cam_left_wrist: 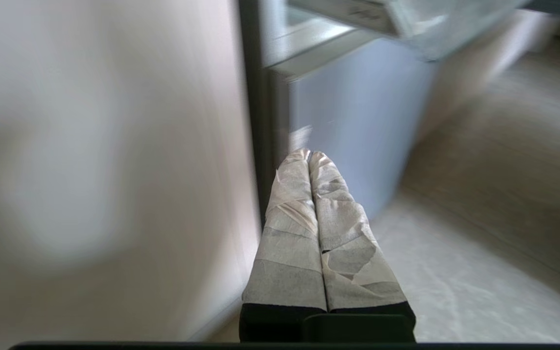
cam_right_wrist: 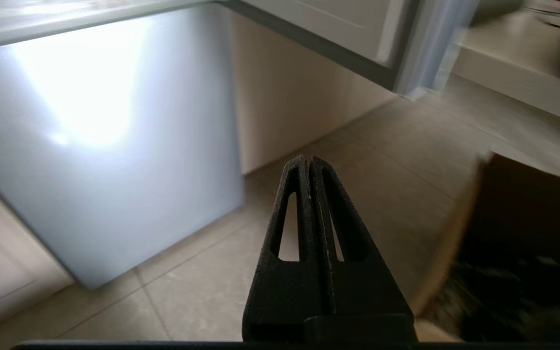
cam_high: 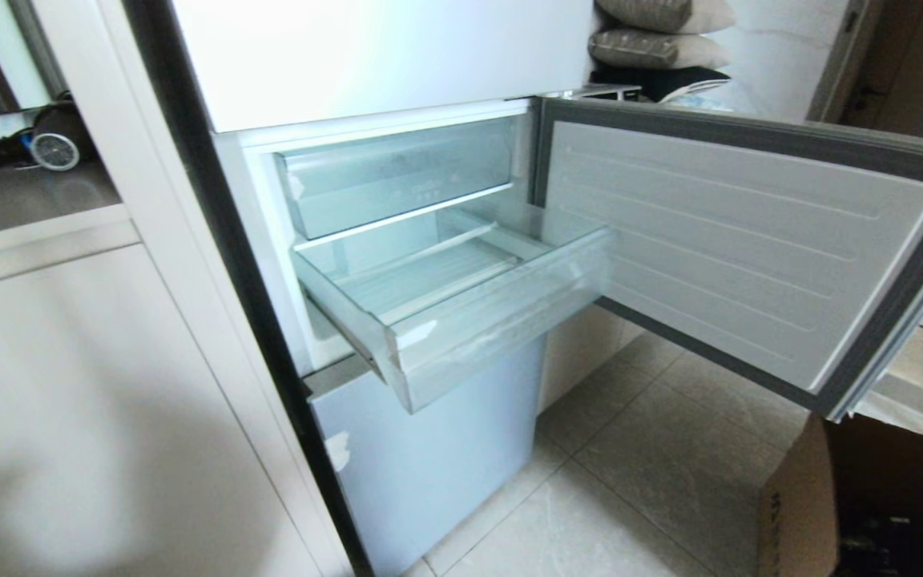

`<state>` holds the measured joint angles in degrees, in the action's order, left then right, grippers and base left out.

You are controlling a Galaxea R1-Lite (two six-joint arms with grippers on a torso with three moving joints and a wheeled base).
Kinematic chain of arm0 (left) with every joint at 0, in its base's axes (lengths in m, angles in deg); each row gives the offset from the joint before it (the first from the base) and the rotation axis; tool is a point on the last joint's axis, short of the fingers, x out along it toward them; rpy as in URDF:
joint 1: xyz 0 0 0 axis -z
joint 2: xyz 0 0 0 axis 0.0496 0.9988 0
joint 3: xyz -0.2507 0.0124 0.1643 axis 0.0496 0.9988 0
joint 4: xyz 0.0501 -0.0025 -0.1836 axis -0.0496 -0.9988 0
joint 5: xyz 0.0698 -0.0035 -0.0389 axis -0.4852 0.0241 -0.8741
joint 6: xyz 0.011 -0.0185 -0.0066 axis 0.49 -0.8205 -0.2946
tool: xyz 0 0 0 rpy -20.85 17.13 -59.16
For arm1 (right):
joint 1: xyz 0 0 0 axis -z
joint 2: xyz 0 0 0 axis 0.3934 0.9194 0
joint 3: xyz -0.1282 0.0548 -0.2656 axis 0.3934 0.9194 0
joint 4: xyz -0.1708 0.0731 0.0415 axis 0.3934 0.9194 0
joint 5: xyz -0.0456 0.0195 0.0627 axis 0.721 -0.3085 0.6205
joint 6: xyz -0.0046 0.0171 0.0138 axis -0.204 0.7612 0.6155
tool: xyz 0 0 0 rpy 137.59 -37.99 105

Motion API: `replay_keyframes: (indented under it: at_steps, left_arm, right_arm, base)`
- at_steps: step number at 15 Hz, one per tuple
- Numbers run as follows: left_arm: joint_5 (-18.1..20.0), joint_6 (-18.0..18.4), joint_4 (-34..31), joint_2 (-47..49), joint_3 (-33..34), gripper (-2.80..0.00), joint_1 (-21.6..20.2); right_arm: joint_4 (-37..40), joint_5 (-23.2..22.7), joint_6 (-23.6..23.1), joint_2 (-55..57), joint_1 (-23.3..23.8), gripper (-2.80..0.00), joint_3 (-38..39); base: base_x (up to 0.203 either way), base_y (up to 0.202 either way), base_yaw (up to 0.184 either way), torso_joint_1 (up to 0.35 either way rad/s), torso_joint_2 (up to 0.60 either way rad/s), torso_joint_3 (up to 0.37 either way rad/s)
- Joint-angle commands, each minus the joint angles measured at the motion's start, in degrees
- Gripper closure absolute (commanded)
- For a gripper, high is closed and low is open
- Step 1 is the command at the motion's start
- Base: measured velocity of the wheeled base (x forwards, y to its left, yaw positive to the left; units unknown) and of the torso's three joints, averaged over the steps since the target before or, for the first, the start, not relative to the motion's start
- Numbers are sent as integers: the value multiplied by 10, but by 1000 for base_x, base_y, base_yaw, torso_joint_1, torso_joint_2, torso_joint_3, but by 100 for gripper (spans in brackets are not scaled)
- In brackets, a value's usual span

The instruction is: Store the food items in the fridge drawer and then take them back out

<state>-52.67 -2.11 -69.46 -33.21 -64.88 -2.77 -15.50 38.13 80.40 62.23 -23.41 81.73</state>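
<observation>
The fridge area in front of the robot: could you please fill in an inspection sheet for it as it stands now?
Surface: tiled floor, bare where seen.
Job's things: fridge drawer pulled out, no food items visible inside; fridge door swung open.
Clutter: cardboard box on the floor at right; cushions stacked behind the fridge.
Grippers: left gripper shut, empty, low near the fridge's lower front; right gripper shut, empty, over the floor.
Cables: dark cables on the shelf at upper left and at the right edge.
Surroundings: white cabinet to the left.

The fridge drawer (cam_high: 461,320) juts out beneath the clear bin (cam_high: 397,180), left of the open door (cam_high: 742,248)
</observation>
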Motion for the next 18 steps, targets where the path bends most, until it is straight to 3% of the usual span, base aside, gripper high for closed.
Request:
replay_keyframes:
  at_steps: [1, 7, 10, 14, 18]
  left_arm:
    - [0, 0, 0, 1, 0, 0, 0]
    - [0, 0, 0, 1, 0, 0, 0]
    - [0, 0, 0, 1, 0, 0, 0]
    - [0, 0, 0, 1, 0, 0, 0]
    - [0, 0, 0, 1, 0, 0, -1]
  right_arm:
    - [0, 0, 0, 0, 0, 0, 0]
    - [2, 7, -15, 4, 1, 0, -16]
    - [17, 52, 42, 103, 10, 0, -113]
    - [0, 63, 113, 363, 106, 0, -213]
    - [-162, 16, 135, 626, 252, 0, -249]
  base:
    - [-1, 8, -165, -2, -2, 1]
    - [0, 1, -38, 1, 1, 3]
    - [0, 0, 0, 0, 0, 0]
    - [0, 0, 0, 0, 0, 0]
    - [0, 0, 0, 0, 0, 0]
